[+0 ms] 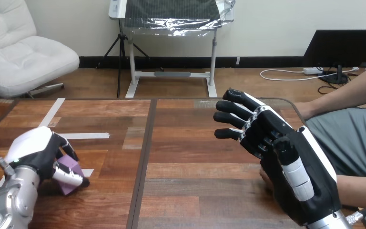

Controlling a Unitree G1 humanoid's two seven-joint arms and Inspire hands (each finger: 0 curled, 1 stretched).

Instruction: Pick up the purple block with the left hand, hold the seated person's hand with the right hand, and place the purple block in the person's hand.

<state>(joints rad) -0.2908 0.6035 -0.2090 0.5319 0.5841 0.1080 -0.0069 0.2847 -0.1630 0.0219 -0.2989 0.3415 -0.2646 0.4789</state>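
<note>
Two steps going: left hand (38, 153) curled round purple block (69, 175) on table (195, 157), lift pending; right hand (290, 148), fingers spread, over person's hand (263, 177), contact unclear. Nxt: lift block.

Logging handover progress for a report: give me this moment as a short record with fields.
left hand: curled round the purple block, low over the table
right hand: open, fingers straight
person's hand: mostly hidden behind the right hand; contact unclear
block delivered: not yet
</note>
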